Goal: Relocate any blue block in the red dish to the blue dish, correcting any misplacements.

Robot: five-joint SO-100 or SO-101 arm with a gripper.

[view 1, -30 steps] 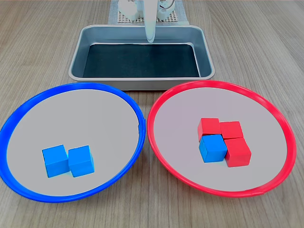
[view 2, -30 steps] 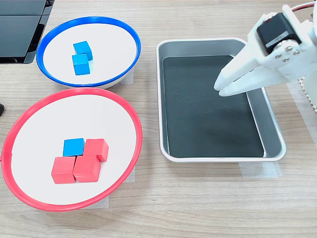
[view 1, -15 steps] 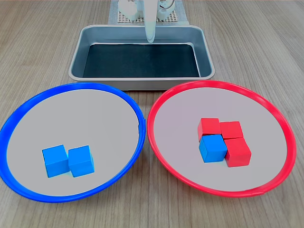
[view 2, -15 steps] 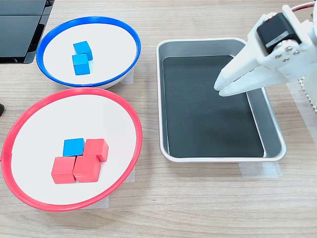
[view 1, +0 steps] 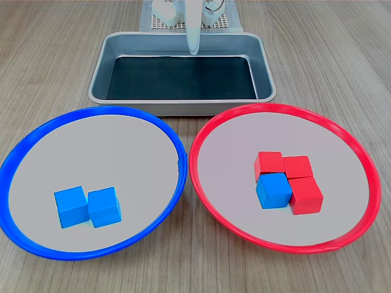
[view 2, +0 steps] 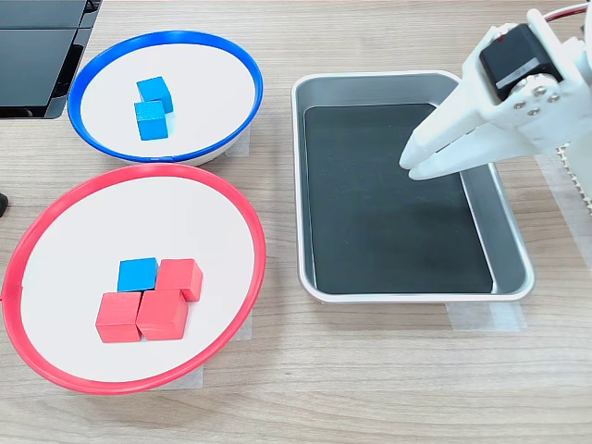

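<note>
Jaws (view 2: 409,165) shut over tray (view 2: 393,80); blue block (view 1: 274,190) in red dish (view 1: 201,137).

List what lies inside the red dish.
The red dish holds one blue block and three red cubes, packed together touching. The second exterior view shows the same four. Nothing appears stacked; whatever lies beneath them cannot be seen.

The white gripper (view 2: 411,165) hangs empty in the second exterior view, its 2 fingers (view 2: 442,132) nearly together with only a thin slit between the tips. Behind the tips, up and toward the second exterior view's right, sits a black motor block (view 2: 514,57) on the wrist. In the first exterior view the gripper (view 1: 193,50) shows as 1 narrow white blade pointing straight down.
</note>
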